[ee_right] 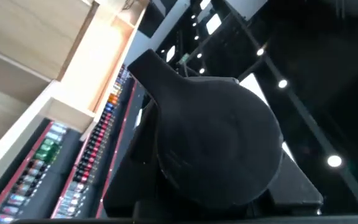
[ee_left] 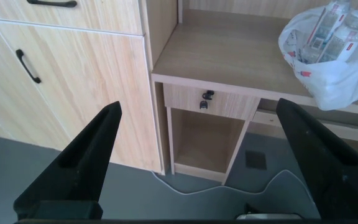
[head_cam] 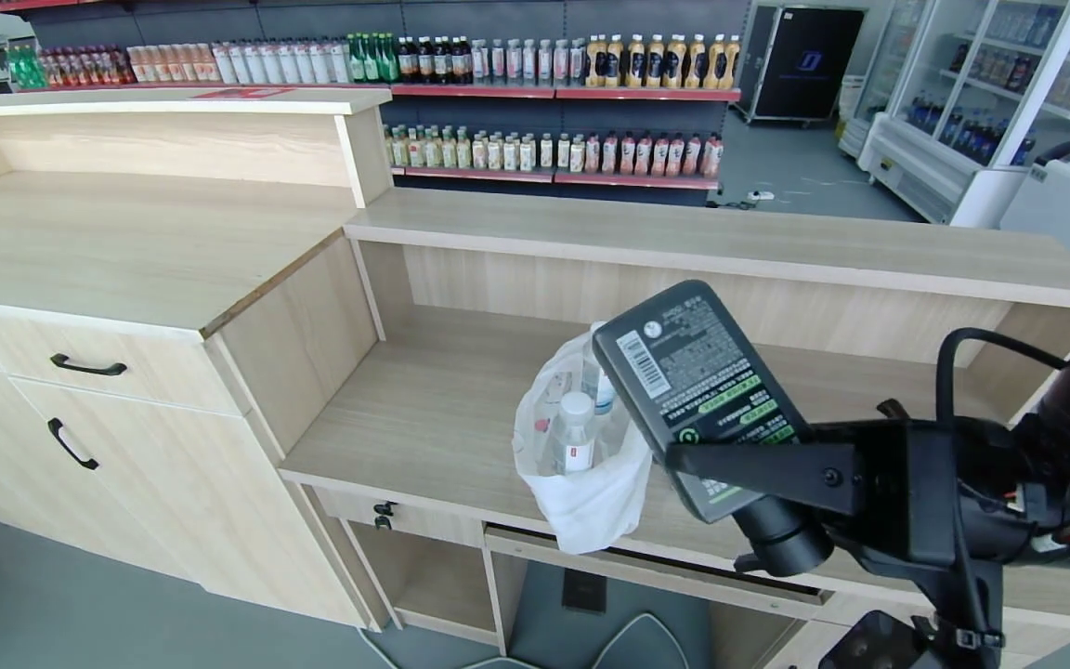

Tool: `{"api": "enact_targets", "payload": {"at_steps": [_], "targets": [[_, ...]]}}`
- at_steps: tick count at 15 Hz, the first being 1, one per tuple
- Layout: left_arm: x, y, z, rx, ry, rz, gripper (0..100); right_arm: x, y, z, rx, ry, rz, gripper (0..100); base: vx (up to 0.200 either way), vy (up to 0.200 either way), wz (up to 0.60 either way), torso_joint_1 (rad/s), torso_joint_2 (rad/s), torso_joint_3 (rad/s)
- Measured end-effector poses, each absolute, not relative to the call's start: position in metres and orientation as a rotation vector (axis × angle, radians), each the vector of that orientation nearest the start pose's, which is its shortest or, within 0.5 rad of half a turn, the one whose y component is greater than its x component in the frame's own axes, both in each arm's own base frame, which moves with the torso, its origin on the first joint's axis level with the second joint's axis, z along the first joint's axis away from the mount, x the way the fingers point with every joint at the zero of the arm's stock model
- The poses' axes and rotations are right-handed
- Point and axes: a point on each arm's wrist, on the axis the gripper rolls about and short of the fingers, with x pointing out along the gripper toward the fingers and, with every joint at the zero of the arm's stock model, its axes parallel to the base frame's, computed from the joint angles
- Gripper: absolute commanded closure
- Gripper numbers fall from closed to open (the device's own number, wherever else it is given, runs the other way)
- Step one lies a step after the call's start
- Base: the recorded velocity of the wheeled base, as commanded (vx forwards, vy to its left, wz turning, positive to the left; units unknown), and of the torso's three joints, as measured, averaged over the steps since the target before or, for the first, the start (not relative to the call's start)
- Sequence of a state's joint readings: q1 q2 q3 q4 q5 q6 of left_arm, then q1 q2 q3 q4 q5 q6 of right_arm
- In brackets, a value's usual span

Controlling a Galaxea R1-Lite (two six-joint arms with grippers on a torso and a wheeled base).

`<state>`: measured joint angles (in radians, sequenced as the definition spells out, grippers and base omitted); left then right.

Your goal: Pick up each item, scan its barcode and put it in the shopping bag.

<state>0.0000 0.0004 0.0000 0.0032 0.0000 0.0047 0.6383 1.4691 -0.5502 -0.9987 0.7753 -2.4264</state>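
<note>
Shop checkout, wooden worktop point(head_cam: 433, 409); shopping bag point(head_cam: 581, 497) at its front edge, bottles point(head_cam: 577, 437) inside; dark bottle point(head_cam: 684, 372) raised just beside the bag, clamped in right end effector point(head_cam: 753, 474); barcode point(head_cam: 642, 364) faces up; scan step, likely: keep label steady and uncovered; left end effector point(ee_left: 199, 109) fingers apart, empty, well apart from the bag.

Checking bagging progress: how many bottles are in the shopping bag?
2 show: a red-labelled bottle at the shopping bag's near side, a blue-labelled bottle behind it, partly hidden by the black container in the right gripper. The bag may hide more.
</note>
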Motion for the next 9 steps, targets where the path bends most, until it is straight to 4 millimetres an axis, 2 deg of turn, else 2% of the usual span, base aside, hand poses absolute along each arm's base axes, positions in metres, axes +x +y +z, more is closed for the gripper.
{"api": "enact_targets", "payload": {"at_steps": [3, 9], "targets": [[-0.023, 0.000, 0.075, 0.004, 0.004, 0.000, 0, 0.158, 0.163, 0.213, -1.872, -1.796, 0.525, 100, 0.000, 0.000, 0.00, 0.000, 0.00, 0.000], [-0.023, 0.000, 0.075, 0.005, 0.004, 0.000, 0, 0.143, 0.172, 0.217, -1.750, -1.827, 0.606, 100, 0.000, 0.000, 0.00, 0.000, 0.00, 0.000]]}}
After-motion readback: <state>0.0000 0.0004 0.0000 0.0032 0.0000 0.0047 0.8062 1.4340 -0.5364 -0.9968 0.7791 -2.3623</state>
